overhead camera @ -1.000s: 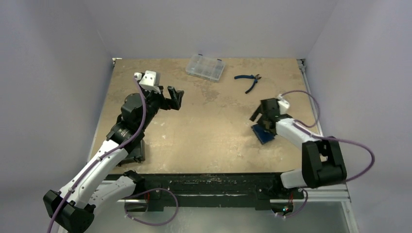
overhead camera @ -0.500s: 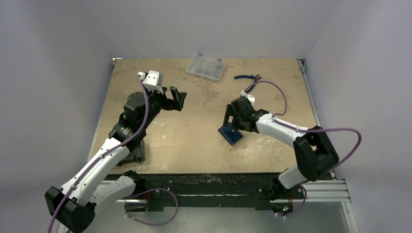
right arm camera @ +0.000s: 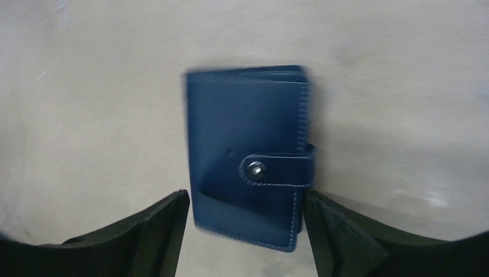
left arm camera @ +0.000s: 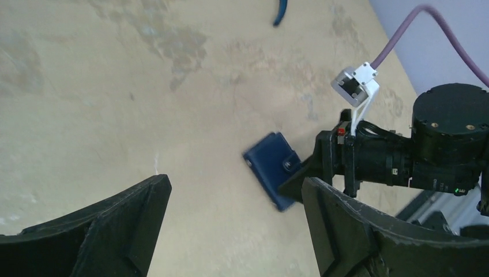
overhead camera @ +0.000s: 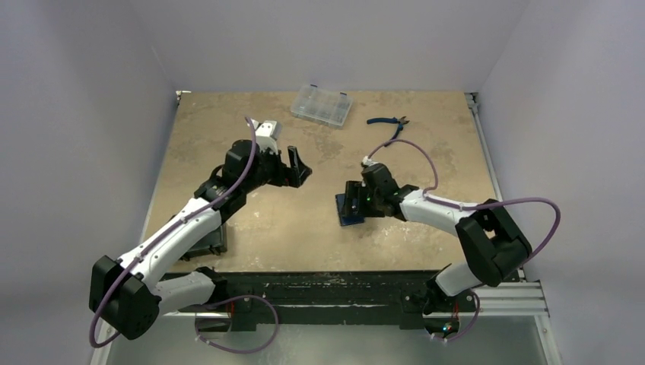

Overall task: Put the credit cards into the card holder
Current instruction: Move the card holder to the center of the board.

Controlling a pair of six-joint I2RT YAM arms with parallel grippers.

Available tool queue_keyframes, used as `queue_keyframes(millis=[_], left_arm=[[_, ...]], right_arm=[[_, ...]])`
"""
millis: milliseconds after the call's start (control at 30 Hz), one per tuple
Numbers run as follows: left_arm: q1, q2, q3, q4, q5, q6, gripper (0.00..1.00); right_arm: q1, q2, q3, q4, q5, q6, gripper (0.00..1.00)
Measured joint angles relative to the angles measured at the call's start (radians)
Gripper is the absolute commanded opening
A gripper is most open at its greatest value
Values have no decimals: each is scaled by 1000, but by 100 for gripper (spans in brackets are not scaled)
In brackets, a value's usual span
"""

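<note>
Holder lies flat on the desk, middle-right, folded shut. Snap tab is fastened and the stud shows on top.

Right arm comes in low from the right. Right jaws straddle the holder's near end, spread to about its width. In the right wrist view the fingers sit against both long edges, one each side, and the rest of the holder sticks out ahead of them. It looks gripped by its sides. Holder edges are a bit blurred there.

Left wrist view shows the same: holder flat on the desk, right arm's fingertip over its near end.

Left arm stretches toward the centre. Left jaws hang above the desk, wide open, nothing between the fingers. They are near the holder but apart from it, on its left in the top view.

Clear case is at the far edge, middle. Pliers with blue handles lie just right of the case. Both are well apart from the holder and both jaws.
</note>
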Motion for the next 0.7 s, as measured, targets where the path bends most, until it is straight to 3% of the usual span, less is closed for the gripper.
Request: queue_keyframes(millis=[167,300,433,600,700], left_arm=[[0,18,-78,-34,118,-85,77],[0,70,-126,-39,207,-130,75],[0,223,-121,-3,304,-154,80],[-4,498,-41,-4,391,-153,69],[-6,594,10,-27,411,-145,68]], right_arm=[[176,-11,-9,72,-29,33,77],[183,-86,-38,60,30,72,74],[169,-89,-14,36,114,99,72],[168,-19,10,37,132,180,62],[167,13,10,50,126,237,56]])
